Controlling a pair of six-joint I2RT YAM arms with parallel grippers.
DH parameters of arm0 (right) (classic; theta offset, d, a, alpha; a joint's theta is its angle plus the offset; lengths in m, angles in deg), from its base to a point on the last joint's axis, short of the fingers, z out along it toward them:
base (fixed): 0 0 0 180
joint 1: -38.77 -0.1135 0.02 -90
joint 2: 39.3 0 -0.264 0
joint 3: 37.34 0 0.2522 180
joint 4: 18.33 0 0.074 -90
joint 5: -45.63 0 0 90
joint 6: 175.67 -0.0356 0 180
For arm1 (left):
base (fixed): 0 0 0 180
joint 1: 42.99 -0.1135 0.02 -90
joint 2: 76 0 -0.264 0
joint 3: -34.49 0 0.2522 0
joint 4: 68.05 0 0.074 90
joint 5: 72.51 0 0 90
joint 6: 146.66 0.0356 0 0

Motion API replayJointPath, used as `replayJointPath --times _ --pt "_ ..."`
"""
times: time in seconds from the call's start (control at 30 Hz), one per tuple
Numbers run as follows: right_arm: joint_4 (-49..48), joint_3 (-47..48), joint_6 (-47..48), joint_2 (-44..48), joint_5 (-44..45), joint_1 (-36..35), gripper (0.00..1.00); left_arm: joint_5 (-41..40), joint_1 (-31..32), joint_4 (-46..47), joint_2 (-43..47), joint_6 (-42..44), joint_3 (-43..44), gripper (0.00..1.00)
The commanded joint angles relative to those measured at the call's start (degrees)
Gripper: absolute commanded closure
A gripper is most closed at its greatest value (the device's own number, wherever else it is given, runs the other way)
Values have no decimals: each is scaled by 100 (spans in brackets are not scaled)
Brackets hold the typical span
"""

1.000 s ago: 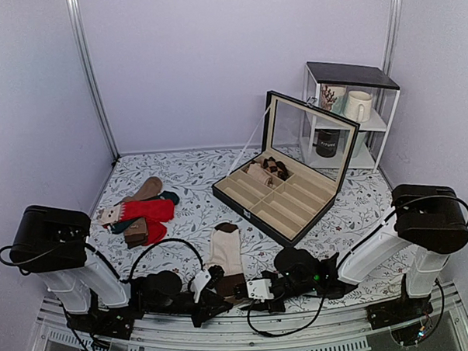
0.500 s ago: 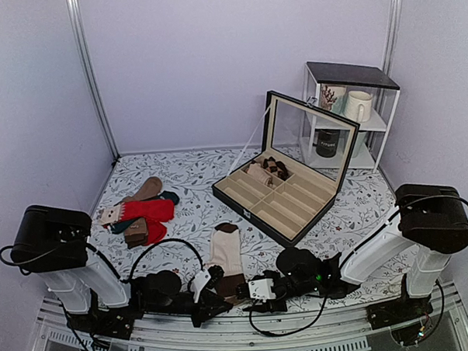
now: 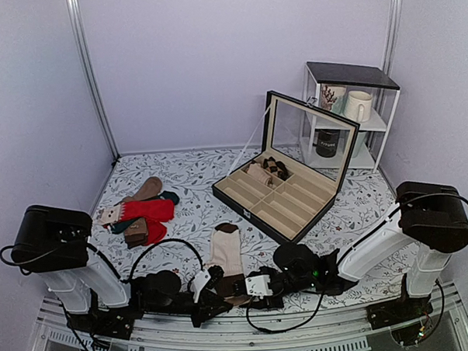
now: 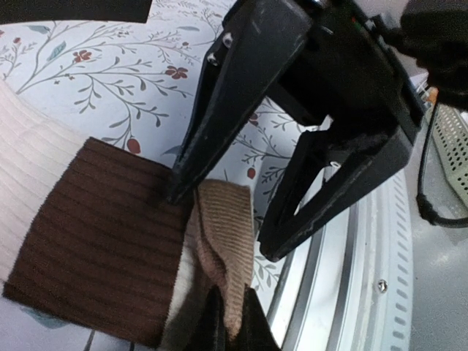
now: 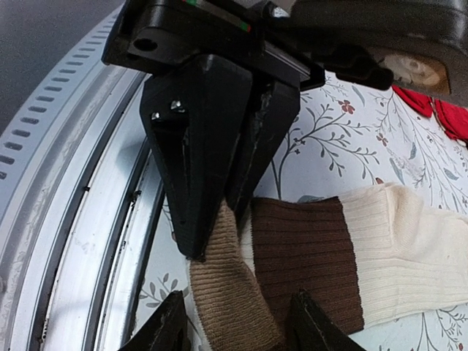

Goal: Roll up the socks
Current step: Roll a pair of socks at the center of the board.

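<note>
Cream-and-brown socks (image 3: 225, 250) on a flowered worktop (image 3: 187, 177)
The ribbed socks run cream, then a dark brown band, then a tan cuff; the worktop is white with grey-green sprigs and small red blossoms; middle left, another sock (image 3: 148, 210) is bright red.

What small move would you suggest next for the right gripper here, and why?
Probably close the right gripper on the tan cuff. Its fingers stand open on either side of that raised cuff of the socks, which the left gripper pinches shut, so both would then hold the end for rolling.
</note>
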Motion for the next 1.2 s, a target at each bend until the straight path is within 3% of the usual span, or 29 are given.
replayJointPath --times 0.0,0.5,0.83,0.93,1.03,1.17 --pt "204 99 -81 -14 -318 23 52 266 -17 -976 -259 -64 -223 100" --pt "158 55 -689 -398 -342 -119 66 311 -52 -947 -283 -56 -212 100" --pt "989 377 -1349 -565 -407 -110 81 55 -62 -1378 184 55 -129 100" --pt "1271 418 -1724 -591 -589 -78 91 -225 -61 -1808 592 213 -40 95" --pt "1449 397 -2083 -592 -745 -27 99 -409 -64 -2020 864 338 -29 83" --pt "1651 378 -2590 -549 -1273 138 100 -662 -49 -2100 1262 474 -139 76"
